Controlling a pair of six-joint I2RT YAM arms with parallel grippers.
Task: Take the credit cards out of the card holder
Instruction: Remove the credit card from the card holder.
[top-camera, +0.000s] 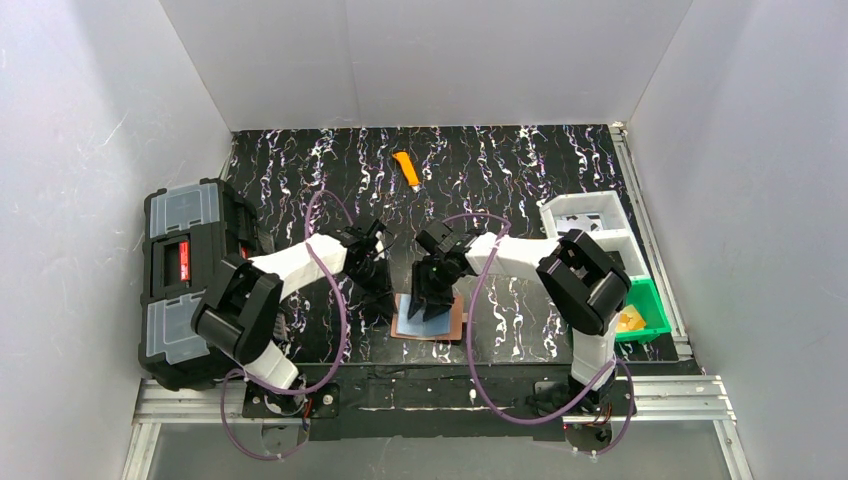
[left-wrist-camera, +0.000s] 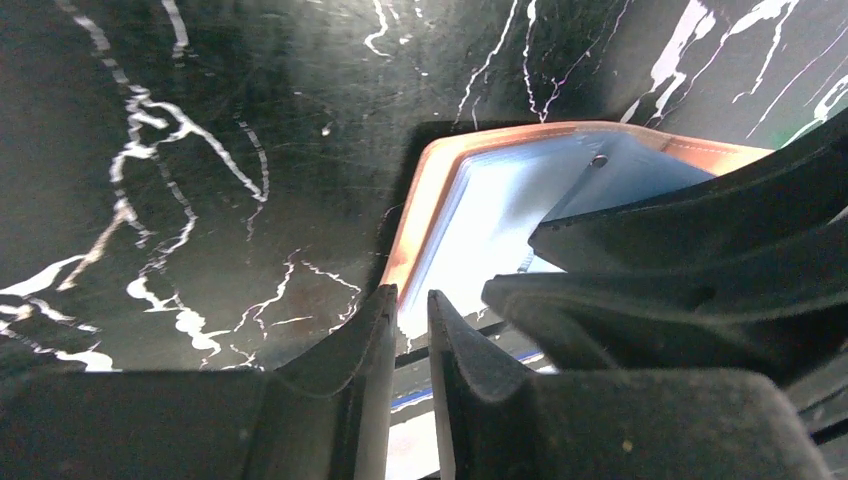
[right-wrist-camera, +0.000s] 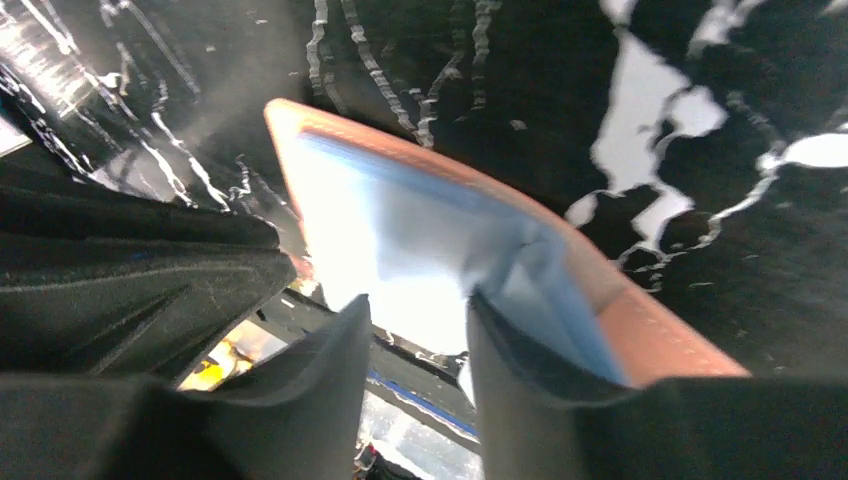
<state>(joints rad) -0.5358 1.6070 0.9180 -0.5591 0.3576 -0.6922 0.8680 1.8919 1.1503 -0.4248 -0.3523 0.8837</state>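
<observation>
The brown card holder lies flat near the table's front middle, with a pale blue-grey card on top of it. In the left wrist view the holder's brown rim frames the blue card. My left gripper is down at the holder's left edge, its tips almost together with nothing between them. My right gripper stands over the holder with its jaws apart. One fingertip touches a raised pale blue corner. The orange-tan card is hidden.
An orange-and-black utility knife lies at the back middle. A big black toolbox fills the left side. White bins and a green bin stand at the right. A metal rail runs along the front.
</observation>
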